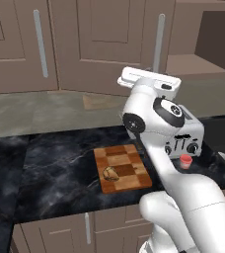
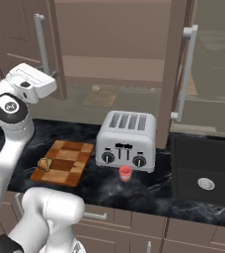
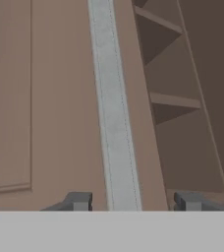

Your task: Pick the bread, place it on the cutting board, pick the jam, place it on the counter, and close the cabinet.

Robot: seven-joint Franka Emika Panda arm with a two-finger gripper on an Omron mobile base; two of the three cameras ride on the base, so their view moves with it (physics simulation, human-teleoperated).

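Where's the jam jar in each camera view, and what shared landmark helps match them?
Left base view: jam jar at right, on the black counter in front of the toaster.
Right base view: just right of centre, again in front of the toaster.
Hand view: not in it.
Shared landmark: the toaster.

Cabinet (image 3: 50, 108) handle (image 3: 115, 113) cut off top and bottom; arm (image 1: 154, 133) hides toaster (image 1: 191, 133) left half.

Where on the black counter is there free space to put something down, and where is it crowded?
Free: the glossy black marble counter left of the checkered wooden cutting board. Crowded: the silver toaster with the small pinkish-red jam jar right before it; the golden-brown bun occupies the board's near-left corner.
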